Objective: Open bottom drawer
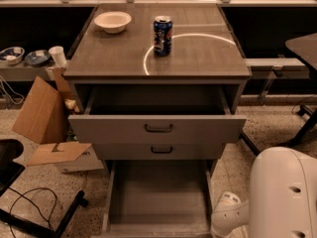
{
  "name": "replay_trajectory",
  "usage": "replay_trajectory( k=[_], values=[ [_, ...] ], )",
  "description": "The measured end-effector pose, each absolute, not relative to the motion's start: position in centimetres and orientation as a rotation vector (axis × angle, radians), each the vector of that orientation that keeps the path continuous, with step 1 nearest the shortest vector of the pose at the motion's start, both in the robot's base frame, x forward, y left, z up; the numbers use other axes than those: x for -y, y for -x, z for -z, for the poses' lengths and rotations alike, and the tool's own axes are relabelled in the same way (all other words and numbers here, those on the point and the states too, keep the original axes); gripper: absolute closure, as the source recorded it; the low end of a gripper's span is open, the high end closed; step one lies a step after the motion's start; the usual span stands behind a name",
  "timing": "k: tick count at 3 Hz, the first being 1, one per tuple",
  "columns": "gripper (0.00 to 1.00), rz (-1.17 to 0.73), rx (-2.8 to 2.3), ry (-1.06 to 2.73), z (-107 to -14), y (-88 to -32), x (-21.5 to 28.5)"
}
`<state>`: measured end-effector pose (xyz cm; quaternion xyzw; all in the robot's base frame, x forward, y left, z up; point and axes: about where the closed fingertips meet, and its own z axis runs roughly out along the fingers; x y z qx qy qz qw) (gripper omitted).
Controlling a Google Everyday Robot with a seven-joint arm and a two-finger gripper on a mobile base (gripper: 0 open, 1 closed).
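The grey cabinet (158, 58) has three drawers. The bottom drawer (158, 197) is pulled far out, and its plain grey tray lies open and empty. Its front and handle are cut off by the lower edge of the view. The middle drawer (161, 150) is closed and the top drawer (158, 129) is pulled out part way. My white arm (280, 197) fills the lower right, with a joint (227, 214) beside the bottom drawer's right wall. My gripper is out of view below the frame.
A blue can (162, 35) and a white bowl (113, 21) stand on the cabinet top. Cardboard boxes (42, 113) lie on the floor to the left, with a black chair base and cable (34, 207). A dark table (303, 48) and its legs stand on the right.
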<state>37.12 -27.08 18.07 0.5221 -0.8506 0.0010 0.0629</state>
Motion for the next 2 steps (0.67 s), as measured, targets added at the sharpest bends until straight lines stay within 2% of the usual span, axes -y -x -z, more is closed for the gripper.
replay_trajectory(
  k=[1, 2],
  values=[
    [1.00, -0.003, 2.570, -1.577, -18.07, -37.20, 26.73],
    [0.83, -0.003, 2.570, -1.577, -18.07, -37.20, 26.71]
  ],
)
